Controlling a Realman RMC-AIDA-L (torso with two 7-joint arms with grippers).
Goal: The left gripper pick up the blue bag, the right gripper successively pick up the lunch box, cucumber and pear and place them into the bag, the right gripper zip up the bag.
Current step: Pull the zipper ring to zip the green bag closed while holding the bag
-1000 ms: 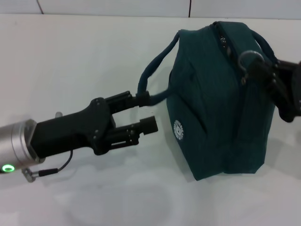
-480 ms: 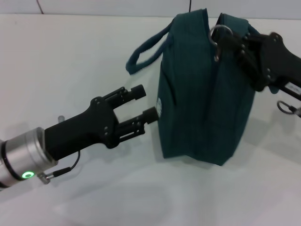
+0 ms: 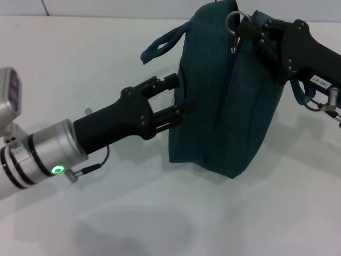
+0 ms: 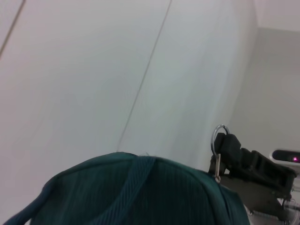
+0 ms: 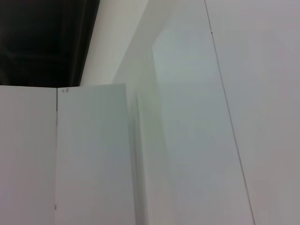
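The blue bag point(image 3: 224, 106) stands upright on the white table point(image 3: 69, 58), one loop handle point(image 3: 160, 45) hanging off its left side. My left gripper point(image 3: 180, 96) is open, its two fingertips against the bag's left wall with nothing between them. At the bag's top, my right gripper point(image 3: 246, 28) is shut on the zipper's metal ring pull point(image 3: 233, 22). The left wrist view shows the bag's top point(image 4: 140, 197), the ring pull point(image 4: 219, 136) and the right gripper point(image 4: 236, 152) behind it. The lunch box, cucumber and pear are out of view.
Bare white tabletop lies in front of and to the left of the bag. A white wall point(image 3: 133, 8) runs along the table's far edge. The right wrist view holds white panels point(image 5: 187, 140) and a dark area at the top left.
The right gripper has moved left with the ring pull, dragging the bag's top left and farther away. The left gripper, clear of the handle, has advanced until its fingertips touch the bag's side.
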